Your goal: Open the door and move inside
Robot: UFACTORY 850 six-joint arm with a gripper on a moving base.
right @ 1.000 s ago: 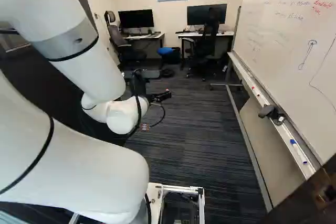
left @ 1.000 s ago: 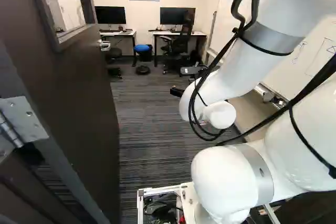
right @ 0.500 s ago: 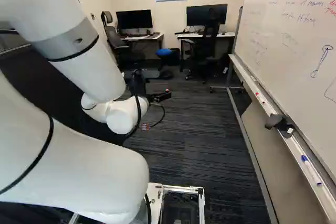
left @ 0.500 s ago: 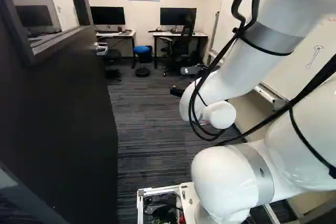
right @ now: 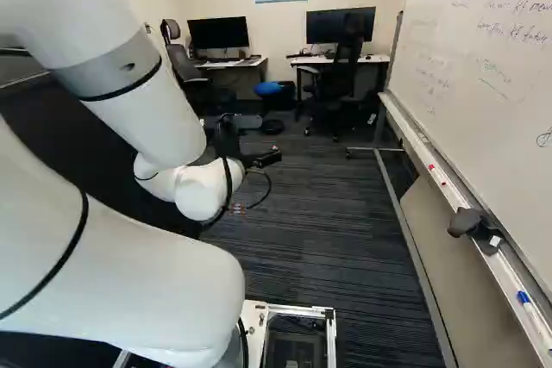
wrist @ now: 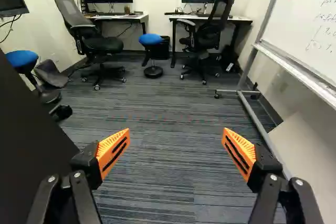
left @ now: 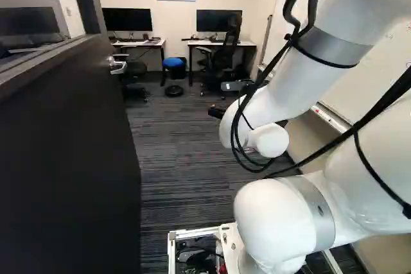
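The dark door [left: 67, 158] stands open at the near left, its lever handle [left: 117, 65] toward the far end. Right of it, the white arm [left: 292, 88] reaches forward, its gripper [right: 264, 159] released, orange-padded fingers spread wide above striped carpet [wrist: 163, 166]. A whiteboard [right: 492, 66] lines the right; far ahead, a blue-seated stool [wrist: 150, 39] stands between two monitor-topped desks [wrist: 118, 17].

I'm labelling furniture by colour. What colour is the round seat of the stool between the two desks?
Blue; the stool seat shows best in the wrist view.
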